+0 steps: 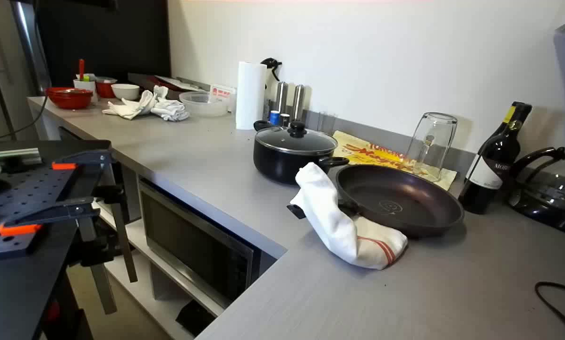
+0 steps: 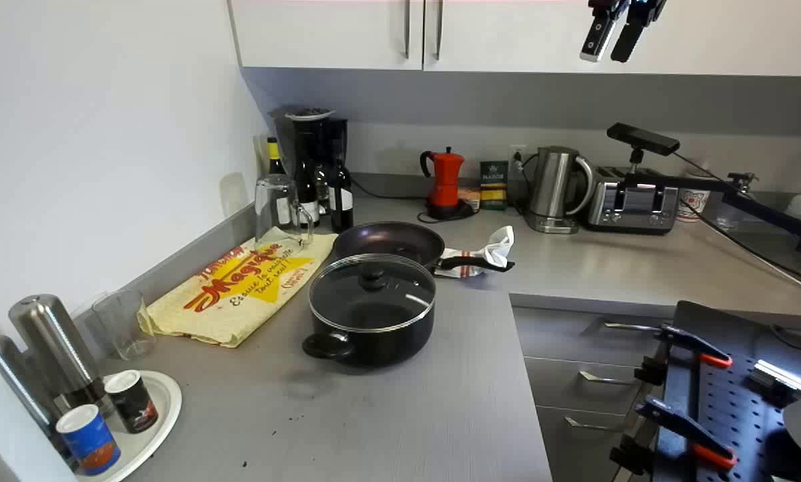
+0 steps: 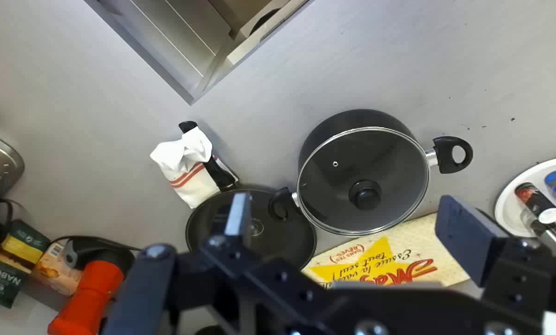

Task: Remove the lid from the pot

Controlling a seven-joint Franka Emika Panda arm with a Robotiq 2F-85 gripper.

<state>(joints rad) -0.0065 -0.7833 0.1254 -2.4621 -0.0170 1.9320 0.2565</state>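
Observation:
The round glass lid with a metal rim and dark knob sits on the black pot. The lid and pot also show in an exterior view. In the wrist view the lid covers the pot, with its knob between the two fingers as seen from above. My gripper is open and empty, its fingers wide apart. In an exterior view the gripper hangs high above the counter, in front of the white cupboards, well apart from the lid.
A black frying pan stands close beside the pot, a white cloth by its handle. A yellow printed towel with a glass jug lies along the wall. A white plate holds small cans. Wine bottles stand behind the pan.

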